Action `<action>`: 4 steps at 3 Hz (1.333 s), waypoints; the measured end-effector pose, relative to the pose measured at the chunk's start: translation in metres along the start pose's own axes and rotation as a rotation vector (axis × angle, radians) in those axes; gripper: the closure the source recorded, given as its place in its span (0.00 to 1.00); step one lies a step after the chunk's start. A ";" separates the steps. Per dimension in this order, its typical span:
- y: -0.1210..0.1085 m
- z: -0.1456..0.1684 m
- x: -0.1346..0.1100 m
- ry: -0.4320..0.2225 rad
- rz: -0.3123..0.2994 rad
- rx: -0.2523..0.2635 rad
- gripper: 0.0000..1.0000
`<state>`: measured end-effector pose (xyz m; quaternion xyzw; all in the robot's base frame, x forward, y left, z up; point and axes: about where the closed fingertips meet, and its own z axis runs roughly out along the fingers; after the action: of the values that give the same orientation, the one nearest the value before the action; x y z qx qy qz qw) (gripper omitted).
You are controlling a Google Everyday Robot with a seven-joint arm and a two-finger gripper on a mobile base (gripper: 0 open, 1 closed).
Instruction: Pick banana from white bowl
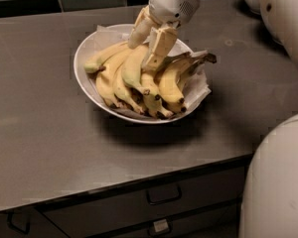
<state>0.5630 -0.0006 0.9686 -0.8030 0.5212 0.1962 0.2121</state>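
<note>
The white bowl [84, 68] sits on the grey counter, lined with crumpled white paper and filled with a bunch of several bananas. The banana [131, 72], thick, yellow with a greenish tinge and a dark tip, lies in the middle of the bunch. My gripper [148, 42] reaches down from the top into the back of the bowl. Its two cream fingers [160, 46] are apart, one on each side of the upper end of this banana, touching the bunch. The banana's stem end is hidden behind the fingers.
A slimmer banana with a green neck [102, 59] lies at the bowl's left. Dark-stemmed bananas [181, 71] lie at the right. The grey counter [39, 123] has drawers [164, 195] below its front edge. White robot body parts [280, 182] fill the right side.
</note>
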 end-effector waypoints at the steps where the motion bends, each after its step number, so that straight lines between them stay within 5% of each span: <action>1: -0.002 0.000 0.000 -0.002 -0.004 0.001 0.72; 2: -0.002 0.000 0.000 -0.002 -0.004 0.001 0.95; 4: -0.016 -0.012 -0.016 -0.021 -0.093 0.149 1.00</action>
<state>0.5731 0.0111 0.9894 -0.8063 0.4942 0.1549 0.2856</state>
